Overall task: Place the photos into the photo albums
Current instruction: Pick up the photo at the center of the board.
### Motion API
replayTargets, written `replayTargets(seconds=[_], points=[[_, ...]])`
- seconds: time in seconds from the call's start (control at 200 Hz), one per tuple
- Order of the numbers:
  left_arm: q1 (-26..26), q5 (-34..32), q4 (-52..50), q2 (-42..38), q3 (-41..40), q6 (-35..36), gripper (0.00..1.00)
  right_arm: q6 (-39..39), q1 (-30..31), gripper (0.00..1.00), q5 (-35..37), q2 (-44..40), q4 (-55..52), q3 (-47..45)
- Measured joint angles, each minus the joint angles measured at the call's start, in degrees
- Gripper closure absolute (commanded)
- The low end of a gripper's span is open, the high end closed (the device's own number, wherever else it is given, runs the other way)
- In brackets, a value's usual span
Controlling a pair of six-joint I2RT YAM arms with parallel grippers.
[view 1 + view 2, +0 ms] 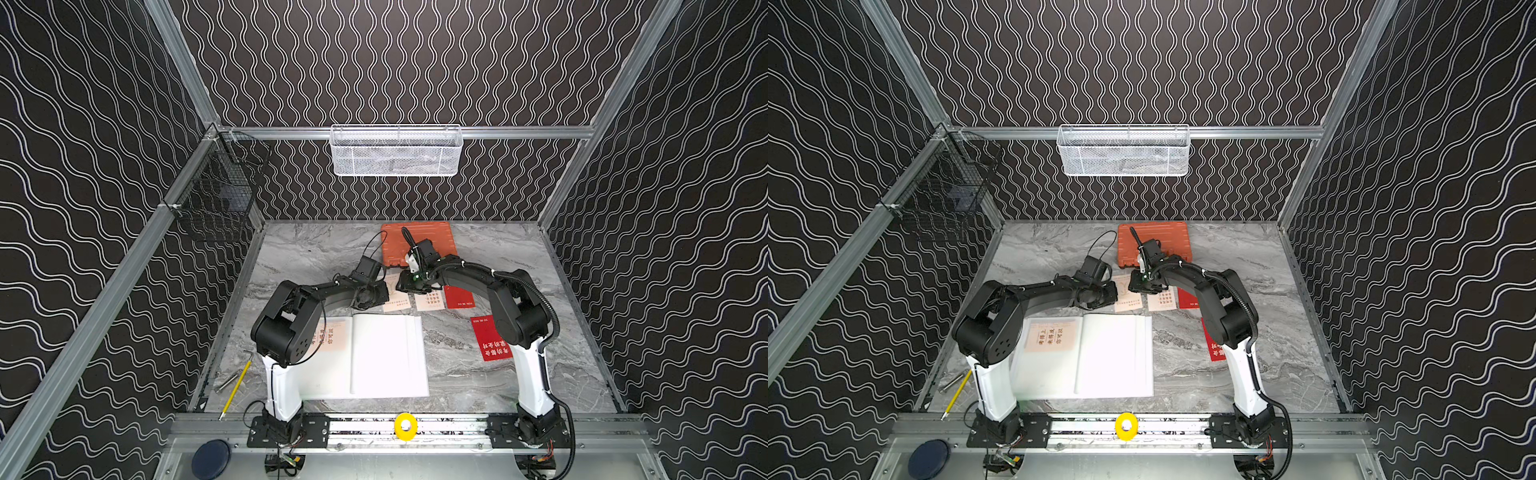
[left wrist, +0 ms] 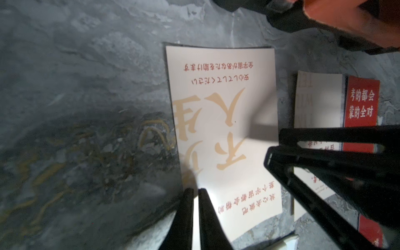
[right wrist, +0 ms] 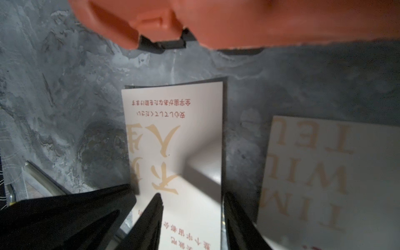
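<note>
The photo album (image 1: 386, 353) (image 1: 1113, 353) lies open near the front, white pages up. One cream photo (image 1: 1050, 337) sits on its left page. Behind it, a cream photo with gold characters (image 2: 223, 121) (image 3: 173, 140) (image 1: 397, 291) is bent upward off the marble. My left gripper (image 2: 195, 191) (image 1: 384, 291) is shut on this photo's edge. My right gripper (image 3: 192, 194) (image 1: 405, 286) stands open over it, one finger above the photo and one at its raised edge. Another cream photo (image 3: 324, 173) (image 1: 428, 300) and two red photos (image 1: 459, 297) (image 1: 488, 338) lie to the right.
An orange plastic case (image 1: 419, 239) (image 3: 238, 19) lies just behind both grippers. A yellow pencil (image 1: 237, 386) and a metal bolt (image 1: 226, 380) rest at the front left. A white mesh basket (image 1: 397, 151) and a black wire basket (image 1: 220, 195) hang on the walls.
</note>
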Motion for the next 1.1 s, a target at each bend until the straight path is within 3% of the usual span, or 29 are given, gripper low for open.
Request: replayTargets(seconds=[0.415,1.096], points=[[0.11,1.51,4.55,0.02,-2.16,-0.57,0.87,1.29,-0.26,0.53,-1.68,-1.68,2.08,-2.27],[2.43,7.93,13.03,-1.97,-8.7,-4.92,0.85,8.92,-2.25,0.57,-17.22,-7.61,14.95,-13.03]])
